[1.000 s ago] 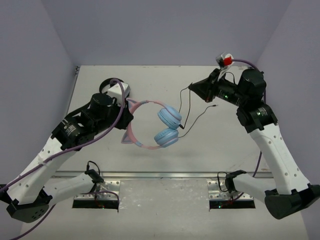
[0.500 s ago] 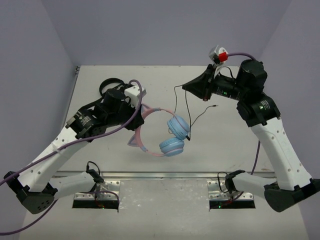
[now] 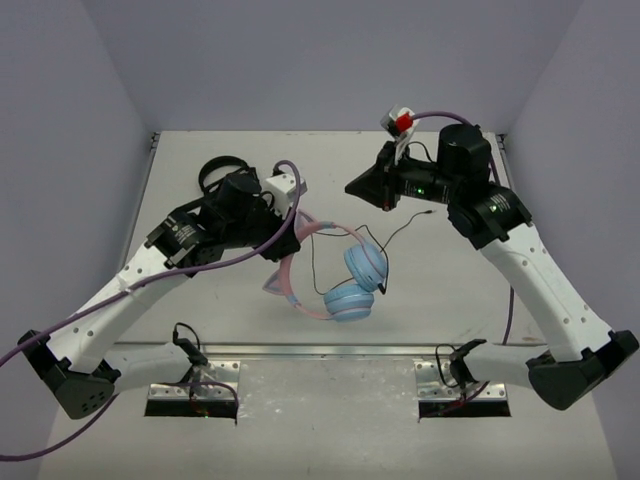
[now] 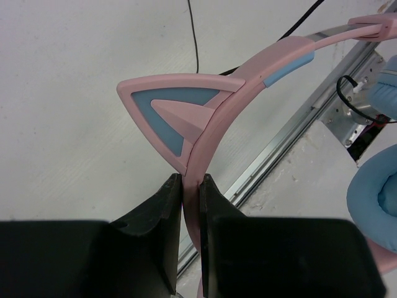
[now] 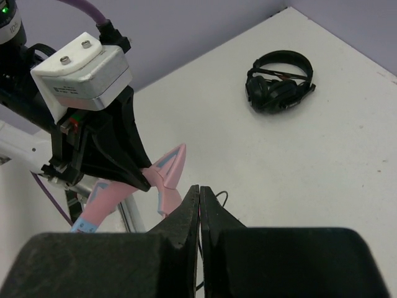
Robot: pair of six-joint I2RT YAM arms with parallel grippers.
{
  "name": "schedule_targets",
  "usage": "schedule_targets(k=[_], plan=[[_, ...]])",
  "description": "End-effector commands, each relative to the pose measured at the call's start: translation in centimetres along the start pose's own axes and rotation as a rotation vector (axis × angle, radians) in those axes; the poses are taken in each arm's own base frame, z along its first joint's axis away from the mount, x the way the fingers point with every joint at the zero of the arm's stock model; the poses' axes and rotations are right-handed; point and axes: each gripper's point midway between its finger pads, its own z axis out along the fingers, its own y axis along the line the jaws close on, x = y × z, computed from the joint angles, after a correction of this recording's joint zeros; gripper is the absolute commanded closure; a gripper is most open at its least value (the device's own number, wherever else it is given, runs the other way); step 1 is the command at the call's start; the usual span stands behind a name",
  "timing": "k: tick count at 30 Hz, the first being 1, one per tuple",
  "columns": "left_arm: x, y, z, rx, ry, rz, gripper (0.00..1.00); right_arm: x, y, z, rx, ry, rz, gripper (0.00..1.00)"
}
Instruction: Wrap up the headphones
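The headphones (image 3: 340, 290) hang in the air over the middle of the table, with a pink headband (image 4: 260, 65), a cat ear (image 4: 177, 108) and light-blue earcups (image 3: 365, 265). My left gripper (image 3: 292, 228) is shut on the headband just below the ear, and in the left wrist view its fingers (image 4: 164, 211) pinch the pink band. My right gripper (image 3: 350, 187) is up and to the right of it, shut and empty above the thin black cable (image 5: 221, 197). The loose end of the cable (image 3: 405, 230) trails over the table toward the right.
All-black headphones (image 3: 215, 172) lie on the table at the back left, behind my left arm, and show in the right wrist view (image 5: 279, 84). A metal rail (image 3: 330, 350) marks the table's near edge. Grey walls enclose the table on three sides.
My left arm has carried the headphones to the right and toward the near edge. My right gripper has swung left, closing in on the left gripper.
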Motion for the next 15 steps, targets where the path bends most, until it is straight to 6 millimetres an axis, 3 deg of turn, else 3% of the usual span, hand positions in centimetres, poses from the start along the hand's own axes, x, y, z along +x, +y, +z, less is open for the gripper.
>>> schedule_targets(k=[1,3,4,6,7,9,10,13,15], plan=[[-5.2,-2.7,-1.5,0.111,-0.176,0.034,1.00,-0.4,-0.1,0.6,0.036,-0.015,-0.029,0.99],[-5.6,-2.8,-1.6,0.111,-0.187,0.034,1.00,1.1,-1.4,0.6,0.104,0.015,-0.011,0.83],[-6.0,-2.9,-1.9,0.112,-0.199,0.035,1.00,1.3,-3.2,-0.1,0.212,0.010,-0.013,0.60],[-6.4,-2.4,-2.3,0.076,-0.214,0.014,0.99,3.2,-6.3,-1.4,0.370,0.045,0.019,0.35],[-6.7,-2.3,-2.6,0.063,-0.224,0.006,1.00,3.6,-10.1,-3.9,0.490,0.038,0.076,0.31],[-7.4,-1.7,-3.4,0.016,-0.249,-0.043,1.00,6.3,-12.6,-6.0,0.534,0.052,0.270,0.23],[-7.5,-1.7,-3.6,0.012,-0.254,-0.054,1.00,6.8,-14.8,-8.4,0.595,0.027,0.331,0.21],[-8.5,-2.0,-5.1,0.006,-0.299,-0.102,1.00,8.9,-14.6,-8.6,0.568,0.054,0.348,0.15],[-9.2,-2.1,-5.9,0.003,-0.327,-0.145,0.99,10.1,-12.7,-7.0,0.420,0.055,0.368,0.12]])
